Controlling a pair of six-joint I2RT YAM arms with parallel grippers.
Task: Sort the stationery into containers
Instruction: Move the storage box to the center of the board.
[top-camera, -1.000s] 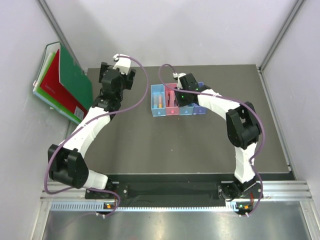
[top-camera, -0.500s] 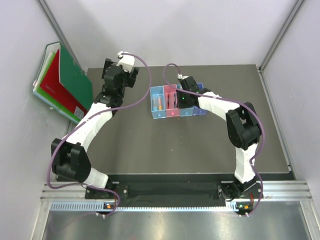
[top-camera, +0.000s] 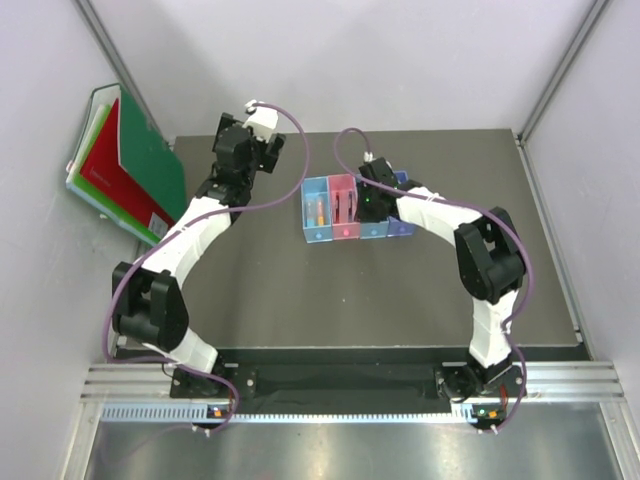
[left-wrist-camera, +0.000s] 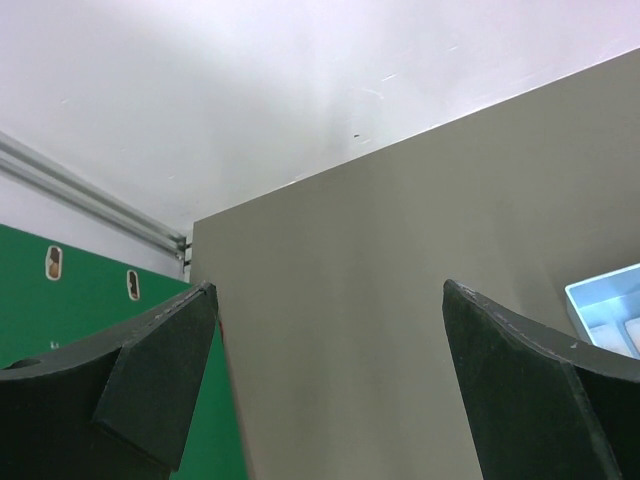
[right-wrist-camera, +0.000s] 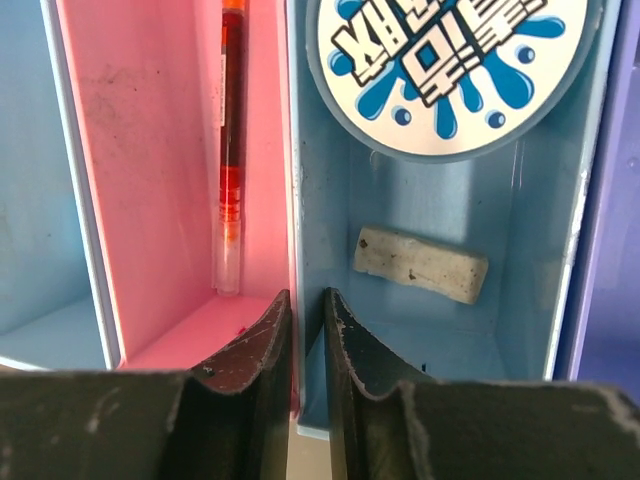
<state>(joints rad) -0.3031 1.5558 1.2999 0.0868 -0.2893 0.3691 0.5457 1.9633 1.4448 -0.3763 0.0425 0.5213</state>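
The containers (top-camera: 330, 238) are four joined bins at the table's back middle. My right gripper (top-camera: 368, 197) is shut on the wall between the pink bin (right-wrist-camera: 140, 150) and the blue bin (right-wrist-camera: 440, 330), one finger in each. A red-black pen (right-wrist-camera: 231, 150) lies in the pink bin. A round blue tin (right-wrist-camera: 455, 60) and a beige eraser (right-wrist-camera: 420, 264) lie in the blue bin. Yellow and pink sticks (top-camera: 316, 207) lie in the light-blue bin. My left gripper (left-wrist-camera: 330, 300) is open and empty over bare table at the back left (top-camera: 268, 150).
Green and red folders (top-camera: 125, 165) lean against the left wall, off the table's left edge; the green one shows in the left wrist view (left-wrist-camera: 70, 300). The light-blue bin's corner (left-wrist-camera: 610, 310) is at that view's right edge. The back wall is close.
My left arm has swung right and toward the back. My right gripper has moved slightly nearer, and the row of bins has shifted a little nearer with it.
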